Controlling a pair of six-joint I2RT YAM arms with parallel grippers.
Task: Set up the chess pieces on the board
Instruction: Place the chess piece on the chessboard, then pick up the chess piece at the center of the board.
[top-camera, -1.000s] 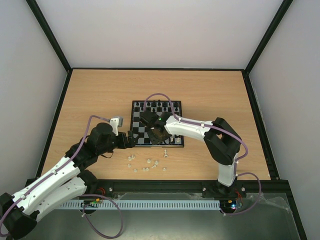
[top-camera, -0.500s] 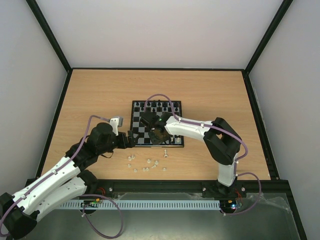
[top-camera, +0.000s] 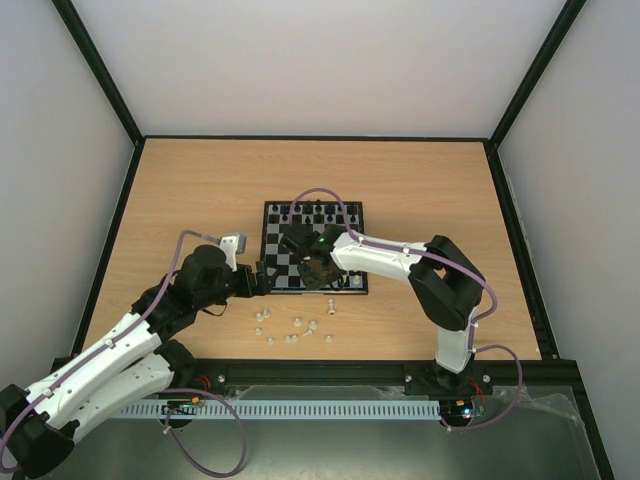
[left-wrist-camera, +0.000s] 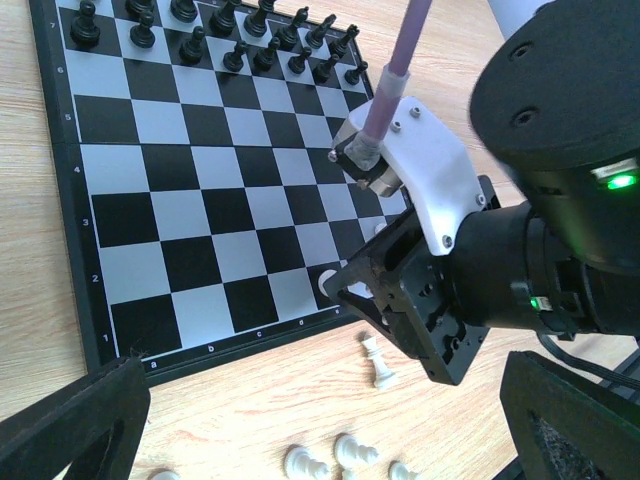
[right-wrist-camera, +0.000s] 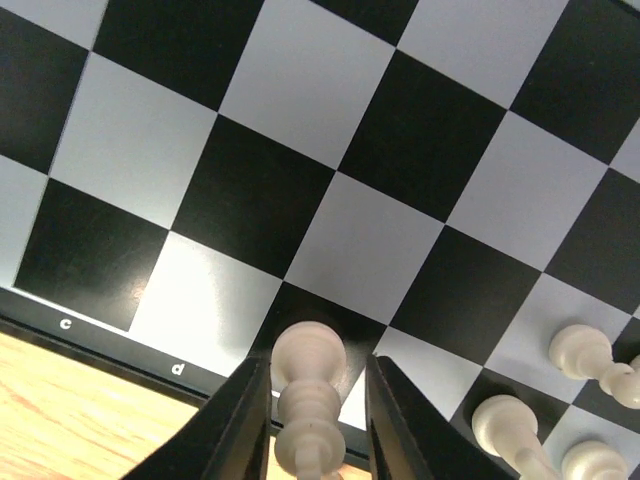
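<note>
At the 6 o'clock edge of the board (top-camera: 275, 250), the right tool (right-wrist-camera: 317, 365) has a finger on each side of a white chess piece (right-wrist-camera: 305, 400). I cannot tell if it is squeezing it. The left tool (left-wrist-camera: 320, 420) is spread wide by the board's 7 o'clock corner. More white pieces (top-camera: 292, 328) lie on the counter (top-camera: 200, 190), at 6 o'clock from the board.

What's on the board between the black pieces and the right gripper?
Nothing: in the left wrist view only bare squares lie between the black pieces and the right gripper.
</note>
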